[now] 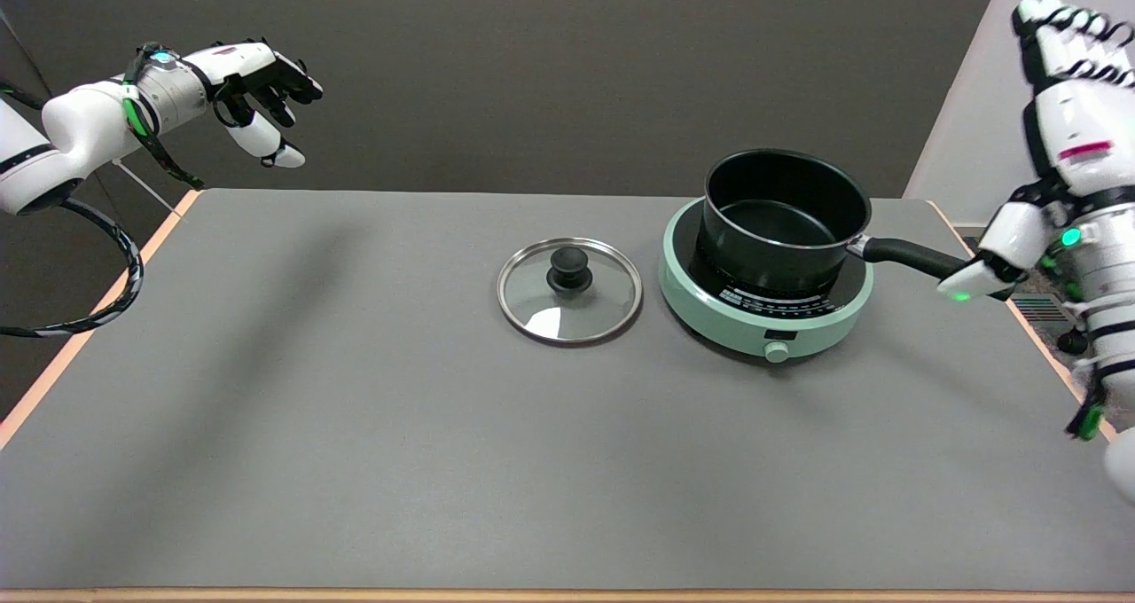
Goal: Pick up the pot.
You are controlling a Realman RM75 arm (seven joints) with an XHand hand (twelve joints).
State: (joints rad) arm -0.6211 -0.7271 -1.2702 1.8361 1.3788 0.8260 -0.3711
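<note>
A black pot [784, 217] stands upright on a mint-green round hotplate [764, 315] at the table's right. Its black handle [904, 254] points right, toward the table's edge. My right hand [1060, 142] is at the picture's right edge, above and beyond the handle's end. Its fingers point upward and apart, and it holds nothing. The thumb's tip [962, 282] hangs in front of the handle's far end and hides it; I cannot tell whether they touch.
A glass lid [568, 289] with a black knob lies flat on the grey table [355, 408], left of the hotplate. The idle left hand [253, 84] hangs in the air at the upper left. Chair wheels [1073, 341] stand on the floor beyond the right edge.
</note>
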